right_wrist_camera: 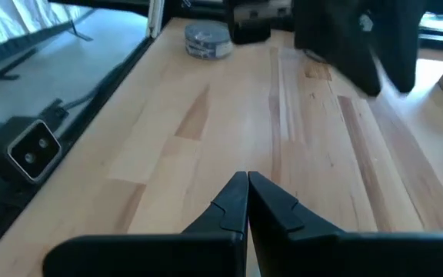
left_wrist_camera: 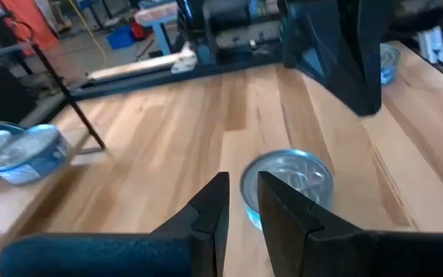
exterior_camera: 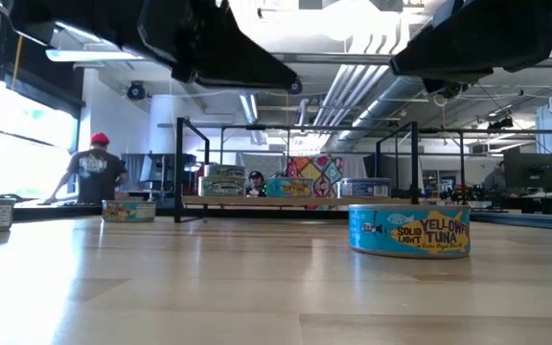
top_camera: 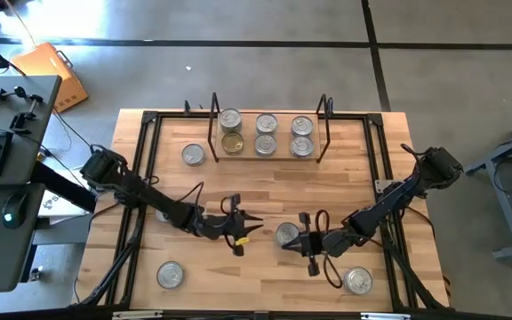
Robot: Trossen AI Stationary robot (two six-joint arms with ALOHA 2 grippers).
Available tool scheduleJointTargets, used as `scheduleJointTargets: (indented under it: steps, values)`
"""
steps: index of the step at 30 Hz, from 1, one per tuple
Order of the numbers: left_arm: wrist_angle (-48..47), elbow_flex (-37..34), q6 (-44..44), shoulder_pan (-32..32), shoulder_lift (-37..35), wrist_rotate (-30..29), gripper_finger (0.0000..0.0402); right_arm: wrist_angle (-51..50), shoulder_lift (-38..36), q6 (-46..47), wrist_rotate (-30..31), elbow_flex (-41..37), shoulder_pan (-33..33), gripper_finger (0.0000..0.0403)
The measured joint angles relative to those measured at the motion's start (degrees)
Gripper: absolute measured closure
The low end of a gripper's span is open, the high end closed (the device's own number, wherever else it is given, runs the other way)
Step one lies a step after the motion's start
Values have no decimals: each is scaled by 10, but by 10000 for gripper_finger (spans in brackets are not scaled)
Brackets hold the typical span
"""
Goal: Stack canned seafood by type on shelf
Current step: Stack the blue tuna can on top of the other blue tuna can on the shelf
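My left jaws (top_camera: 238, 228) hang over the middle of the counter (top_camera: 345, 187) with a narrow gap between the fingers and nothing pinched in it. My right jaws (top_camera: 308, 244) are pressed together and empty, parked just beside the loose tin (top_camera: 286, 235) that sits between my two arms. I judge that tin to be my next pick, which is why both arms crowd the centre.

The shelf (top_camera: 267, 156) stands at the far edge with six tins (top_camera: 266, 124) on it in three pairs (one gold lid (top_camera: 232, 143) among the silver), so the sorting is partly done. Other tins remain scattered: one beside the shelf's left upright (top_camera: 193, 155) and two near the front corners (top_camera: 171, 275).

Only the overhead view shows this whole spread. The table-level view shows what the lids hide: the label of the yellowfin tuna tin (exterior_camera: 409, 230). My left wrist view shows the loose tin (left_wrist_camera: 287, 181) lying just past my fingertips (left_wrist_camera: 212, 201), not between them.
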Motion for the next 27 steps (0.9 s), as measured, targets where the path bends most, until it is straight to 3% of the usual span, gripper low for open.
scheduleJointTargets:
  steps: [8,12,17,20,24,27]
  values:
    - [0,2,-52,-4,17,5,342,3,-3,-57,28,14,-23,402]
    - [-3,2,-60,-12,17,4,342,20,-2,-36,93,16,-39,402]
    - [-37,2,-98,-29,15,4,342,47,12,-17,93,15,-55,402]
    - [-131,13,-142,-48,3,2,342,66,25,-23,91,15,-56,402]
    - [-368,63,-255,-90,-13,10,342,90,45,-36,89,15,-57,402]
    - [-526,110,-384,-128,-14,69,342,98,50,-53,89,15,-57,402]
